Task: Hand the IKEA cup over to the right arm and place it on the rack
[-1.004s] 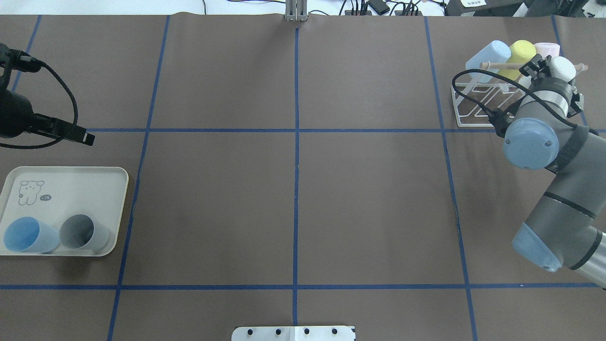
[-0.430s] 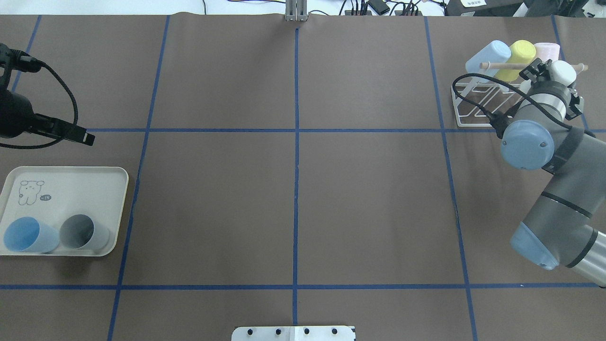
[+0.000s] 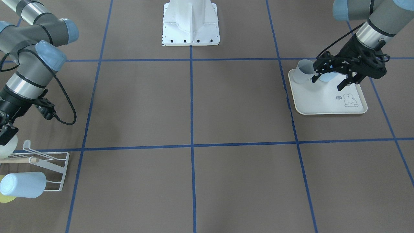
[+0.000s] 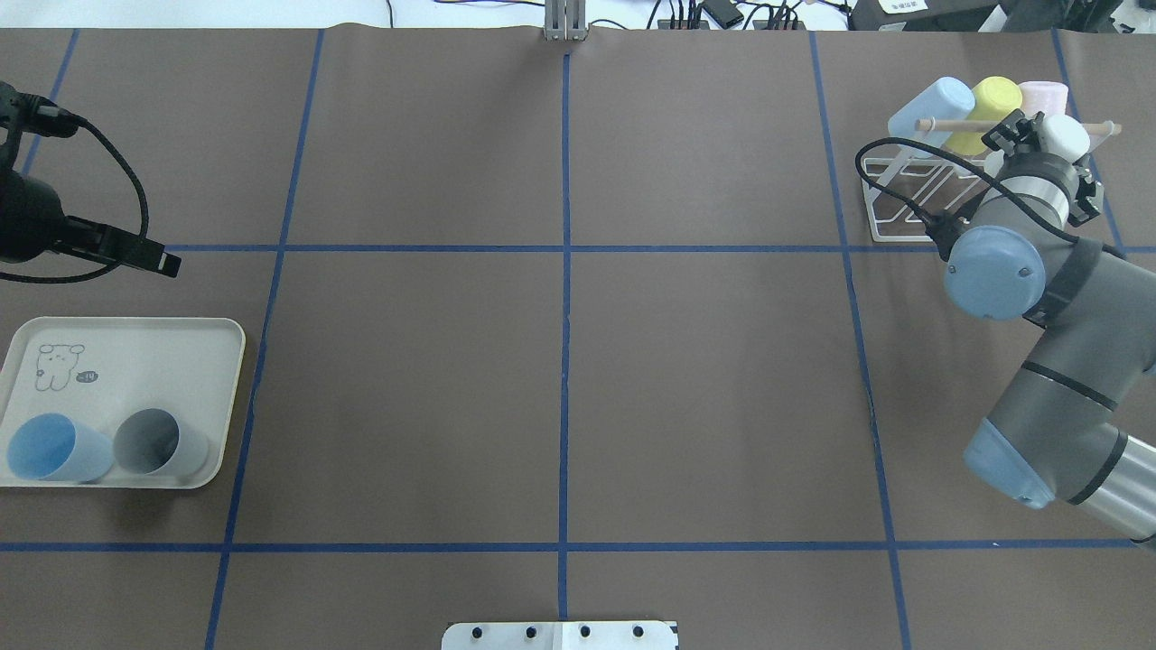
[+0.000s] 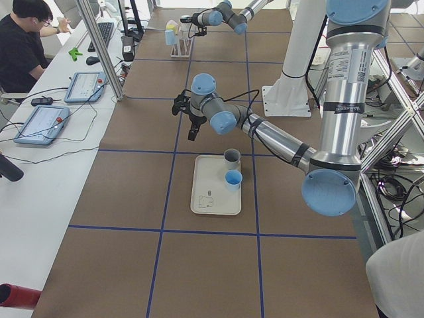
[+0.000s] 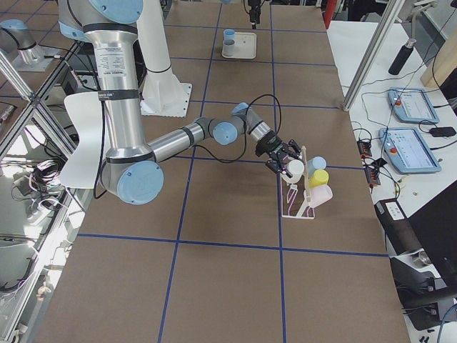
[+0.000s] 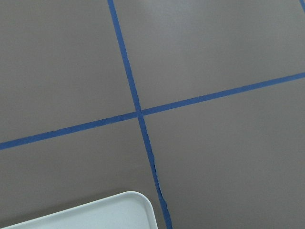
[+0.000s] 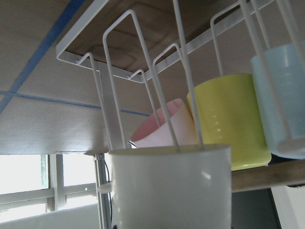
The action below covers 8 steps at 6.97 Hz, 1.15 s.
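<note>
Right gripper (image 4: 1039,149) pinches the white cup (image 8: 167,191) at the rack (image 8: 108,105) prong (image 8: 188,90) — released too shallow, it may slip off, or knock the pink cup (image 8: 162,126).

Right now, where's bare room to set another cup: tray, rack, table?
Tray: bare from the rabbit print across the far half; blue cup and grey cup fill the robot-side edge. Rack: dowel end crowded with cups, robot-side prongs free. Table: middle squares bare.
</note>
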{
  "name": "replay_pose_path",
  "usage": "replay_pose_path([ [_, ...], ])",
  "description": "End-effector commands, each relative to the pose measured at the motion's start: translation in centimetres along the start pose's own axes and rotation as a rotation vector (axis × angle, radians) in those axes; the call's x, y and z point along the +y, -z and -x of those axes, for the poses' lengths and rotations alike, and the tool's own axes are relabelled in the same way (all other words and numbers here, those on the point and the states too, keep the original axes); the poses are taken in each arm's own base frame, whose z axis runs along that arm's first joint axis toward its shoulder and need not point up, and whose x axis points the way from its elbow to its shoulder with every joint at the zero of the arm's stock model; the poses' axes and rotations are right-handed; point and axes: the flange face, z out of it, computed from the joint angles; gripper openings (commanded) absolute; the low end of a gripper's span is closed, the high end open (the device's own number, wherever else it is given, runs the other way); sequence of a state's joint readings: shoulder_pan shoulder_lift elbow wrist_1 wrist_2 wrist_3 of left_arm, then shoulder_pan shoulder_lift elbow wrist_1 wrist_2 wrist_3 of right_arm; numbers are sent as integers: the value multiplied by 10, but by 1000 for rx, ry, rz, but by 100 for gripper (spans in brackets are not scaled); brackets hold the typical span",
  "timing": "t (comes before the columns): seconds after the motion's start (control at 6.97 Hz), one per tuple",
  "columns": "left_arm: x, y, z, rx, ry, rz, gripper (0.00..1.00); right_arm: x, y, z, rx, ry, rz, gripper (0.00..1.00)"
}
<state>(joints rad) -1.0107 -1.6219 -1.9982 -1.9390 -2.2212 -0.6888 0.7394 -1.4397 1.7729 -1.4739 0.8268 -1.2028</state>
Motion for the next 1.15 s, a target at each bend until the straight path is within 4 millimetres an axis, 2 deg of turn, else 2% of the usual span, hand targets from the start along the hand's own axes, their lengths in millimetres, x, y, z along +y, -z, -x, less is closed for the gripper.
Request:
replay_pose_path([
  [0.0, 0, 1, -1, 1, -1, -1, 100, -4, 0, -1, 1, 6, -2, 70],
  [0.43, 0, 0, 0, 0, 0, 0, 100, -8, 4, -2, 8, 9, -9, 79],
  [0.57, 0, 0, 0, 0, 0, 0, 100, -10, 6, -3, 17, 16, 7, 91],
  [0.72, 0, 0, 1, -1, 1, 1, 100, -12, 9, -3, 28, 22, 24, 95],
  [0.86, 0, 0, 0, 0, 0, 0, 100, -8, 15, -11, 43, 5, 16, 98],
  [1.0, 1, 0, 1, -2, 0, 2, 100, 7, 44, -47, 98, -64, -16, 98],
])
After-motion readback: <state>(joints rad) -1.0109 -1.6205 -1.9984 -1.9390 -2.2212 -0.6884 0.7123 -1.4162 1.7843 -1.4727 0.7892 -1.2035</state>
